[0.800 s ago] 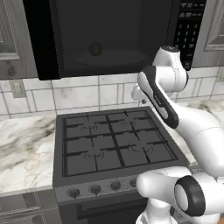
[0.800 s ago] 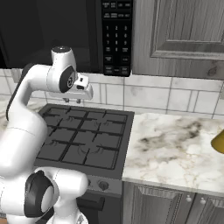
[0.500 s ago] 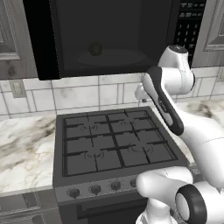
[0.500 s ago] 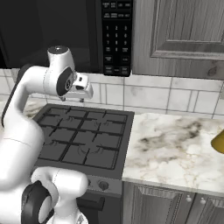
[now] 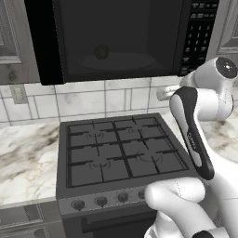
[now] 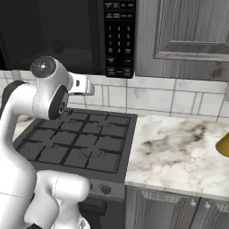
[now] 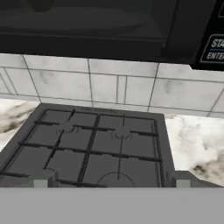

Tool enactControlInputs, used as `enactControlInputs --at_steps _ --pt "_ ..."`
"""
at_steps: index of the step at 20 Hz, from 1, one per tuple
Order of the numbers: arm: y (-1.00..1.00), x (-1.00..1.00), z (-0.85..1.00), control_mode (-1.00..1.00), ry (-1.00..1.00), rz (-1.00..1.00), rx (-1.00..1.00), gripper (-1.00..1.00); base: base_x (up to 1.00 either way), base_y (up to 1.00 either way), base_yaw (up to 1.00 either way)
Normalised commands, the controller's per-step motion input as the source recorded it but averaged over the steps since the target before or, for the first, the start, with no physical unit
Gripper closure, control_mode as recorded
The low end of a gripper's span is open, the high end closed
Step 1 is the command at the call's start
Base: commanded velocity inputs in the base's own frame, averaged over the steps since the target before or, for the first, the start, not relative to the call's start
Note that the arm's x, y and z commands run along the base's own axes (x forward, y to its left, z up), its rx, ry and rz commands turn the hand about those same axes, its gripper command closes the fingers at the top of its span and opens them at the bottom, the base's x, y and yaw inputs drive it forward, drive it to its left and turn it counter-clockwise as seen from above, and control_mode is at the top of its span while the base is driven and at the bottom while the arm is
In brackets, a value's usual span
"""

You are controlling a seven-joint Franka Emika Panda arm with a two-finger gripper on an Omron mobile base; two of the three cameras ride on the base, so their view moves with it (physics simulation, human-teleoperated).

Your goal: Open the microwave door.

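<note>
above the stove (image 5: pixel 121 155) the microwave door (image 5: pixel 42 42) stands shut, flush with the front, beside the keypad panel (image 5: pixel 197 35). my pincer (image 7: pixel 111 183) hangs over the burners below the microwave, well apart from the door; its tips sit wide at the frame's foot, open as far as i can judge.

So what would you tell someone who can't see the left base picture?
The wide black glossy microwave door stands closed, showing through its glass the dark microwave inside with its round plate. Below sits a black gas stove with iron grates between marble counters. The white robot arm with dark joints rises at the right.
</note>
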Motion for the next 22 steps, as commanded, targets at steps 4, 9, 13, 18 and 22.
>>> enactControlInputs --at_steps 4,9,13,18,22 --pt "-0.26 -0.29 0.97 -1.0 -0.14 0.0 0.0 -1.0 0.0 0.0 0.0" --pt "-0.21 -0.07 0.93 -1.0 -0.09 -0.05 0.04 -1.0 0.0 0.0 0.0" --pt "-0.04 0.0 0.79 -1.0 -0.11 -0.02 0.09 -1.0 0.0 0.0 0.0" --pt "-0.06 0.01 0.56 -1.0 -0.16 0.0 0.06 -1.0 0.0 0.0 0.0" --pt "-0.28 0.32 0.17 -1.0 -0.04 0.0 0.04 -1.0 0.0 0.0 0.0"
